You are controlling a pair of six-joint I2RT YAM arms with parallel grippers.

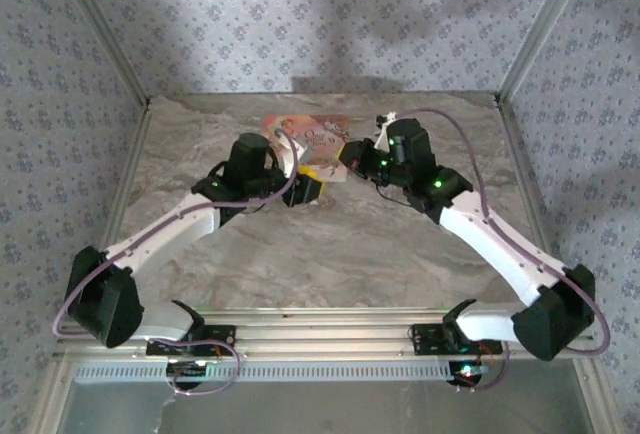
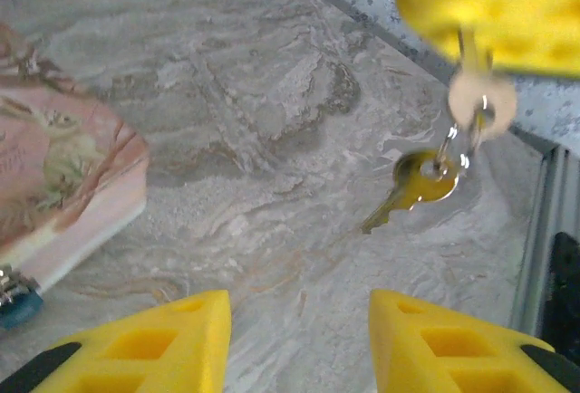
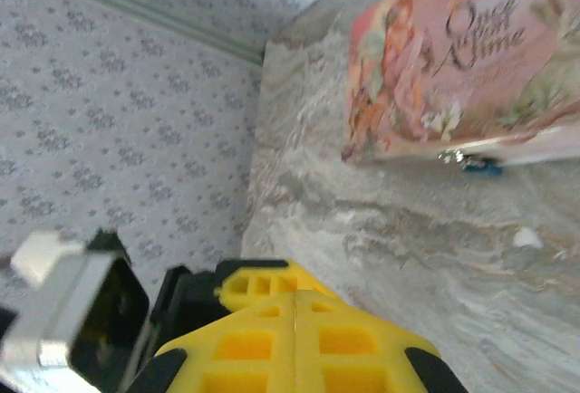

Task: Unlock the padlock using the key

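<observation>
A brass key [image 2: 412, 189] hangs on a ring under a pale round tag [image 2: 481, 99], well above the marble table. My right gripper [image 3: 294, 295] is shut on the top of that ring, and its yellow fingers [image 2: 507, 4] reach in from the upper right of the left wrist view. The tiny teal padlock [image 3: 480, 166] with its silver shackle lies against the near edge of the pink box [image 3: 453, 58]; one corner of the padlock [image 2: 16, 302] pokes out under the box. My left gripper [image 2: 299, 325] stands open below the key with nothing between its fingers.
The pink illustrated box [image 1: 300, 134] lies at the back middle of the table, just behind both grippers [image 1: 308, 186] [image 1: 350, 157]. Patterned walls close in the back and sides. A metal rail [image 2: 544, 230] runs along the table edge. A small white speck [image 3: 526, 237] lies on the marble.
</observation>
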